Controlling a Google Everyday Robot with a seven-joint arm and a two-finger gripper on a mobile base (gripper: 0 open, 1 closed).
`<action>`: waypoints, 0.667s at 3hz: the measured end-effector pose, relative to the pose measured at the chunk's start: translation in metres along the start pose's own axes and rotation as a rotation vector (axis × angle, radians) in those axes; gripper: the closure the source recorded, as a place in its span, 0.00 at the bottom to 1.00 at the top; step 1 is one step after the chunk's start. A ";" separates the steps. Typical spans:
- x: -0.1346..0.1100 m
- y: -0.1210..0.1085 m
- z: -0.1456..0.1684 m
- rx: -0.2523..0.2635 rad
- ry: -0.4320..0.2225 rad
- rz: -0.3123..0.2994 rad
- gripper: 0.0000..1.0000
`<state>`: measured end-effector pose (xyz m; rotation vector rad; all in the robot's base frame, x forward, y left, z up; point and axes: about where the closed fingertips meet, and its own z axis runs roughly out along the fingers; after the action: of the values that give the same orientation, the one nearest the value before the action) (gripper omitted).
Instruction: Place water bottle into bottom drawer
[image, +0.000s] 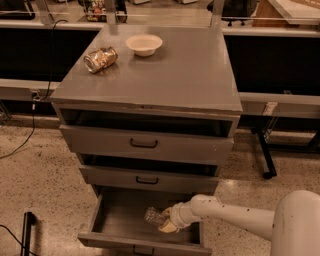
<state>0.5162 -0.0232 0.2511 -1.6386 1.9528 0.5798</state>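
Observation:
The bottom drawer (117, 220) of the grey cabinet is pulled open and shows a plain grey interior. My gripper (167, 226) reaches in from the right, inside the drawer near its right front. It is shut on the water bottle (152, 216), a clear ribbed bottle that sticks out to the left of the tan fingers (168, 229). The bottle is low over the drawer floor; I cannot tell whether it touches it.
The two shallower drawers (145, 144) above are partly open. A jar with brownish contents (100, 59) lies on its side on the cabinet top, next to a white bowl (144, 44). My white arm (235, 217) crosses the floor at the right. A dark post (28, 227) stands at the lower left.

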 end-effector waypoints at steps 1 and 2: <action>-0.001 -0.014 0.008 -0.009 0.003 -0.046 1.00; -0.002 -0.013 0.009 -0.010 0.002 -0.046 0.74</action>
<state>0.5303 -0.0185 0.2450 -1.6869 1.9112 0.5713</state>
